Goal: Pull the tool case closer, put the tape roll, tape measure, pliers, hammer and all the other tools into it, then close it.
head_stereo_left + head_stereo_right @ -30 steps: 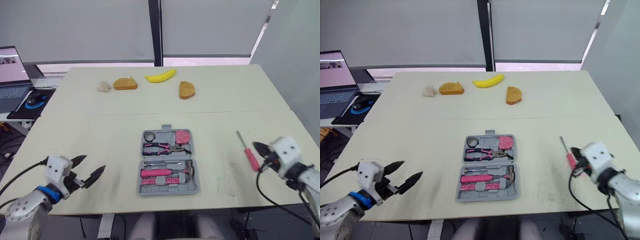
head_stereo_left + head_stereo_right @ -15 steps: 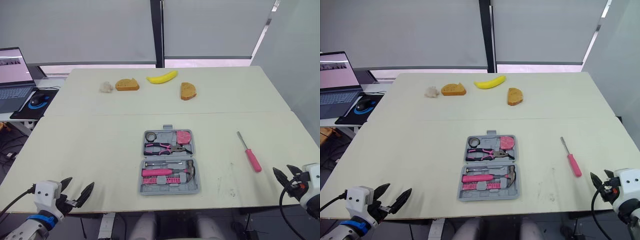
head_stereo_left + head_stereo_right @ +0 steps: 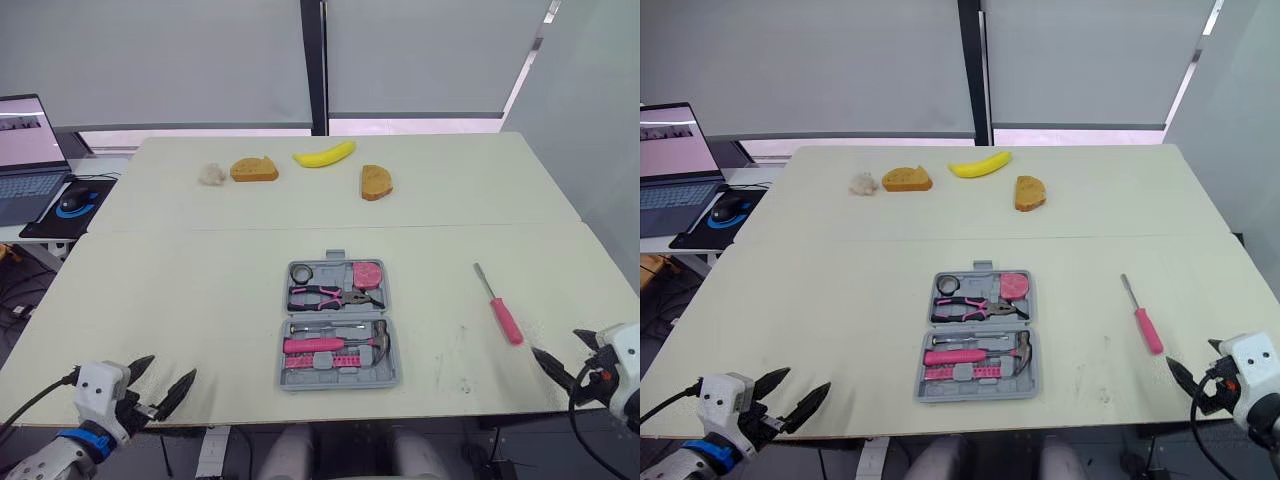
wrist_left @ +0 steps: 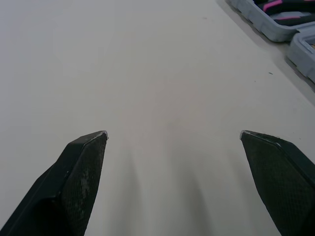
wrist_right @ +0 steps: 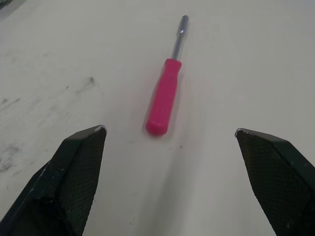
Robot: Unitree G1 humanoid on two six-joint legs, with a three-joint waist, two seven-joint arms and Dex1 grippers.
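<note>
We saw the left pincer (image 3: 174, 365) with its black fingers spread wide and nothing between them, low over the near left edge of the surface (image 3: 200, 290). The right pincer (image 3: 556, 342) was likewise spread and empty at the near right edge, with the pink-handled screwdriver (image 5: 165, 96) lying flat just ahead of it, apart from both fingers, its metal shaft pointing away. Between the two arms and well apart from each, the grey tool case (image 3: 338, 381) lay open flat. Its far half held the tape roll (image 3: 301, 273), the pink tape measure (image 3: 366, 273) and the pliers (image 3: 330, 296), and its near half held the hammer (image 3: 335, 345). Along the far side we noted a banana (image 3: 323, 154) and two pieces of bread (image 3: 253, 168).
</note>
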